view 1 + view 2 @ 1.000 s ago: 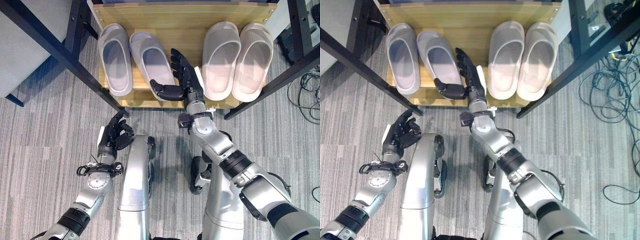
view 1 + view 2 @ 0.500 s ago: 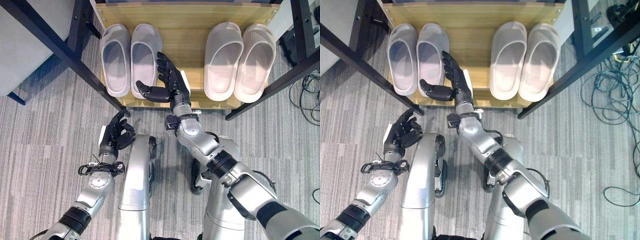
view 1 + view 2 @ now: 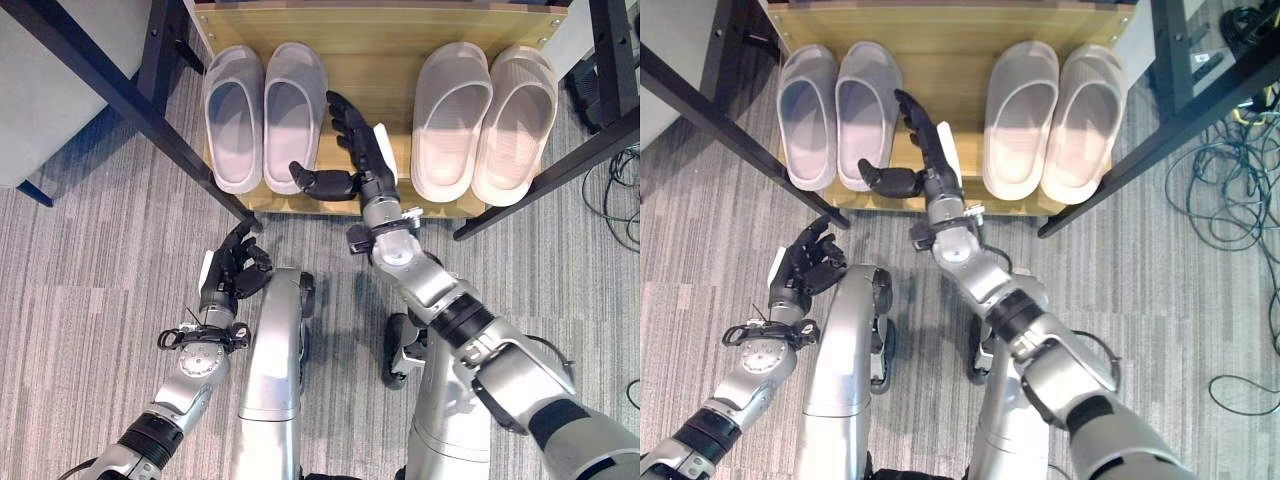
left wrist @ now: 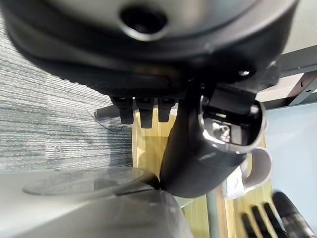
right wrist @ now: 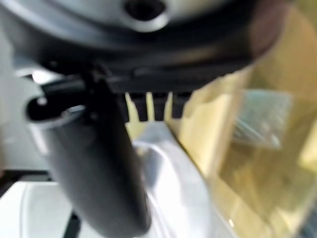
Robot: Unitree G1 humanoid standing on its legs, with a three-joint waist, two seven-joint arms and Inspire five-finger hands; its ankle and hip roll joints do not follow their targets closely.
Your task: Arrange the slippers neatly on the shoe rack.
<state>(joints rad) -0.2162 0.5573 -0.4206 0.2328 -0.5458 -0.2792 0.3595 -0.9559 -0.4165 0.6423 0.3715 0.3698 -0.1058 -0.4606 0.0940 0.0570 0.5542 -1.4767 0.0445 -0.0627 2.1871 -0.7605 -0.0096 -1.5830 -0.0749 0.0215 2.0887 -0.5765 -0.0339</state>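
The fingers of the right hand were straight and spread, holding nothing, with the thumb stretched sideways toward the heel of the nearer grey slipper. That hand lay over the bare strip of the wooden shelf between the two pairs, just beside the grey pair and apart from the beige one; whether the thumb tip actually touched the heel could not be told. The other grey slipper sat flush against its mate on the shelf's left part, toes to the back. The two beige slippers lay side by side on the shelf's right part, their heels near its front edge. An open, flat hand beside a slipper suited nudging it square rather than lifting it, and both pairs already looked lined up, so the arranging seemed close to finished. The left hand hung over the carpet short of the shelf, its fingers loosely curled and empty. No writing or label could be read on the slippers or shelf.
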